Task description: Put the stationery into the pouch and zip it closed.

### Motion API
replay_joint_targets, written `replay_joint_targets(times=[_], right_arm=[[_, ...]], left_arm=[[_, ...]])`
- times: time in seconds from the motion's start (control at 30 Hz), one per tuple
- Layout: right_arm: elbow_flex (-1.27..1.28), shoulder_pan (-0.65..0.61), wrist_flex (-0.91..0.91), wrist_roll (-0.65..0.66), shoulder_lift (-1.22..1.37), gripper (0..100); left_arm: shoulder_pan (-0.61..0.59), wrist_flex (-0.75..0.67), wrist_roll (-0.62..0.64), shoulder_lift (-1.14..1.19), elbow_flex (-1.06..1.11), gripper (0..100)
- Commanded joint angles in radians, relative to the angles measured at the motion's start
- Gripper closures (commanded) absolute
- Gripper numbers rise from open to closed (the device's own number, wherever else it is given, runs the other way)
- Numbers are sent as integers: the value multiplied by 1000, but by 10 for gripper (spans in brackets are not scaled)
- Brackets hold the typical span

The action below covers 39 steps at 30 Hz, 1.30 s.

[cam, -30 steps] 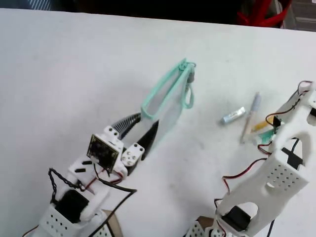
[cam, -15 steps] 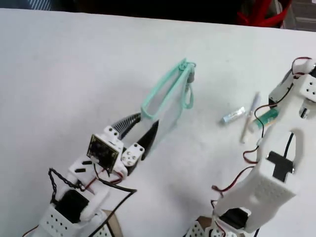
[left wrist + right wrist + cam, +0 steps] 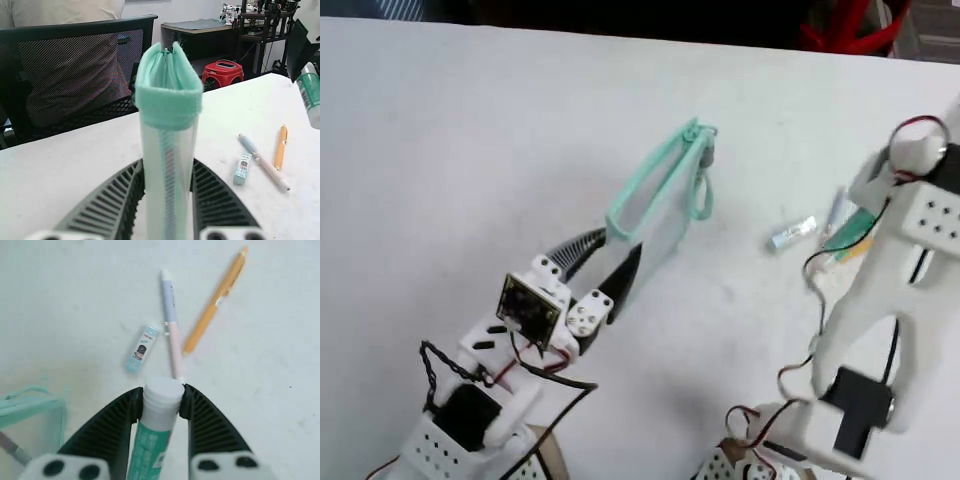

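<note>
A mint-green clear pouch (image 3: 660, 205) stands on edge on the white table, its zip open along the top. My left gripper (image 3: 608, 257) is shut on its near end; in the left wrist view the pouch (image 3: 167, 115) sits pinched between the black fingers (image 3: 215, 200). My right gripper (image 3: 160, 392) is shut on a green-and-white glue stick (image 3: 155, 425), held above the table to the right of the pouch (image 3: 30, 410). Below it lie a small blue eraser (image 3: 141, 348), a lilac pen (image 3: 171, 322) and an orange pen (image 3: 216, 300).
The eraser (image 3: 792, 233) lies between the pouch and the right arm (image 3: 880, 300). A zip pull and loop (image 3: 703, 175) hang at the pouch's far end. The table's far edge (image 3: 620, 35) runs along the back, with a black mesh chair (image 3: 75, 65) behind it.
The right arm has lifted and swung farther back over the pens with the glue stick in its gripper. The left arm and the pouch have not moved.
</note>
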Motion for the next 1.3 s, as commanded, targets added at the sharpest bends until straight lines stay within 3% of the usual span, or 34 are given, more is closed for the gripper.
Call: replay_joint_targets(times=[0.0,0.2,1.03,1.27], right_arm=[[5,-88,1,9,-114,972],[9,-183,-21,8,-194,972],[-60,-156,-5,6,-217,972],[-276,-311,-5,6,-315,972]], left_arm=[[-12,-9,-12,10,3,872],[-12,-15,-12,10,15,872],[-12,-17,-12,7,12,872],[-12,-17,-12,7,14,872]])
